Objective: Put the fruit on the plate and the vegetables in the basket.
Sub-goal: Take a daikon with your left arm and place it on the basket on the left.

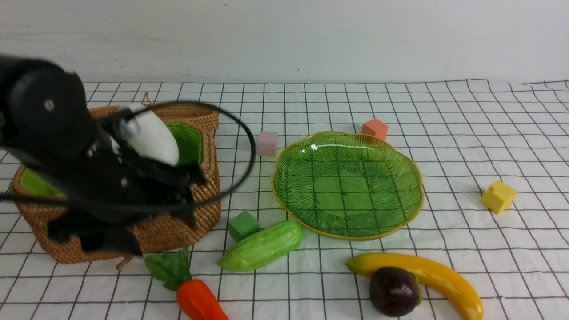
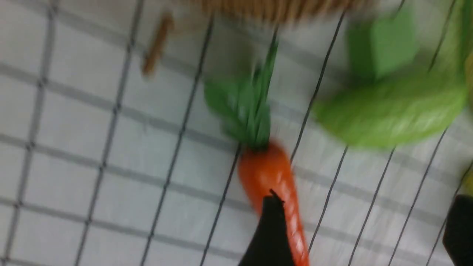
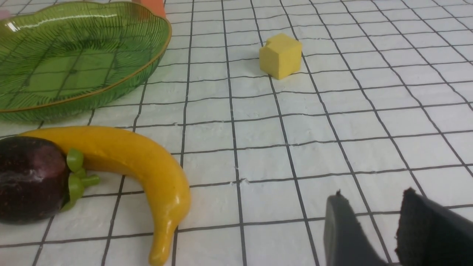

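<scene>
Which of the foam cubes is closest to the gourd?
The green cube, right beside the gourd, between basket and plate; the pink cube, orange cube and yellow cube sit farther off around the plate.

plate: glossy ribbed glass
basket: rough woven wicker, cloth lining
banana: smooth, glossy
yellow cube: matt foam
tablecloth: matt cloth

Plain white wall stood behind; desk lay under white cloth ruled with black grid lines.
</scene>
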Available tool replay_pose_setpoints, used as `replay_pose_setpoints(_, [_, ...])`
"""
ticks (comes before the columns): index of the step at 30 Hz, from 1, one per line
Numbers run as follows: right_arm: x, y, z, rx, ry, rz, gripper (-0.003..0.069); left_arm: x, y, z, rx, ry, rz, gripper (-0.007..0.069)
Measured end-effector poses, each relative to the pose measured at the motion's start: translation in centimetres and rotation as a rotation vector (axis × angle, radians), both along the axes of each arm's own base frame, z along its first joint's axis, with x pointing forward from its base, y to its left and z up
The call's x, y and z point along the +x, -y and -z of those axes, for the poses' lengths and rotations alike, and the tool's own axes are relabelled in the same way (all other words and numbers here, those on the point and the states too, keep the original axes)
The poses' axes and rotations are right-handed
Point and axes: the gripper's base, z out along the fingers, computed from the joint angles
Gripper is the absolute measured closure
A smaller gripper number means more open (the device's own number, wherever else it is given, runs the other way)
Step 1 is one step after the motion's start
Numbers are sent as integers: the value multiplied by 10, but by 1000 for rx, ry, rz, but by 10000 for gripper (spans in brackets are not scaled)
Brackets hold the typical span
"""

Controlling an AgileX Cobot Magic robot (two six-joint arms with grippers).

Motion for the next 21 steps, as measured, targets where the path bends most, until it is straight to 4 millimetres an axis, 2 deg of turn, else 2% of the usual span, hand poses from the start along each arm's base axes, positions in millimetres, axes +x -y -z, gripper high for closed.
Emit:
replay_pose_setpoints(2, [0,0,0,0,0,0,414,18,-23,-36,28,95,-102,57])
replay_pose_setpoints(3, [0,0,0,0,0,0,414,24,-32,-47,37,119,-143,57])
replay_pose_setpoints(5, [0,0,0,0,0,0,414,38,-48,-61,45,142,-204,57])
replay_pose_setpoints(7, [0,0,0,0,0,0,414,59,-58,-65,56,147,-227,57])
replay_pose_setpoints(9, [0,0,0,0,0,0,414,85,-58,-53,61,118,-218,57])
replay_pose_setpoints(11, [0,0,0,0,0,0,414,96,-56,-48,59,104,-213,57])
replay_pose_setpoints(12, [0,0,0,0,0,0,414,112,-53,-33,62,64,-203,57])
replay_pose_setpoints(14, [0,0,0,0,0,0,414,125,-50,-17,72,13,-187,53])
replay_pose_setpoints(18, [0,0,0,0,0,0,414,143,-47,6,91,-48,-162,29])
replay_pose_setpoints(21, [0,0,0,0,0,0,414,150,-46,10,93,-45,-150,4])
